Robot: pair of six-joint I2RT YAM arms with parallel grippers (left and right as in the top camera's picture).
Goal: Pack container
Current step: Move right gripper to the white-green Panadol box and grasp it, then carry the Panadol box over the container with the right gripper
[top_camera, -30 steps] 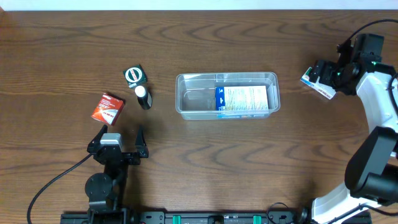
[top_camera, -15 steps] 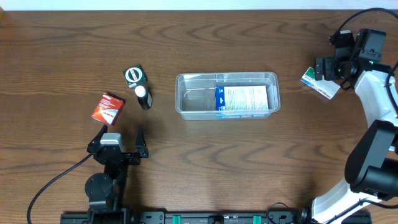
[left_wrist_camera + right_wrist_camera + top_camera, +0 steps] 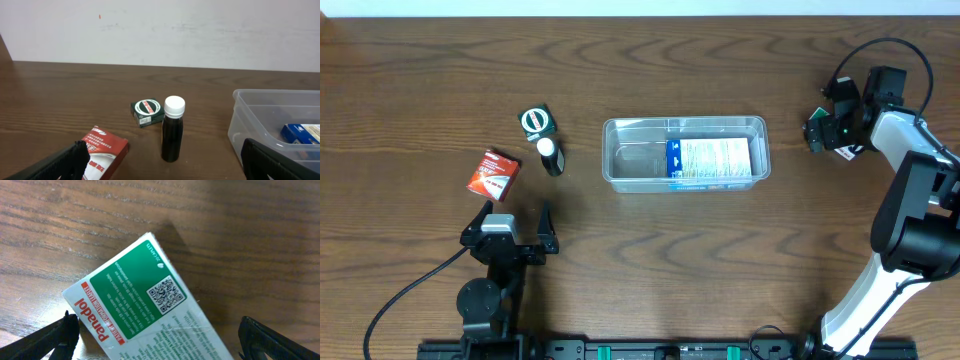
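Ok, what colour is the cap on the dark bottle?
The cap is white, clearest in the left wrist view.

R arm (image 3: 898, 132) white w/ black joints; L arm (image 3: 486, 296) black, cabled

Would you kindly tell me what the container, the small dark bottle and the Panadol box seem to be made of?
The container: clear, glossy plastic; you see straight through its walls. The bottle: smooth dark glass or plastic, hard to tell which, with a white, likely plastic cap. The box: printed cardboard, judging by its crisp folded edges.
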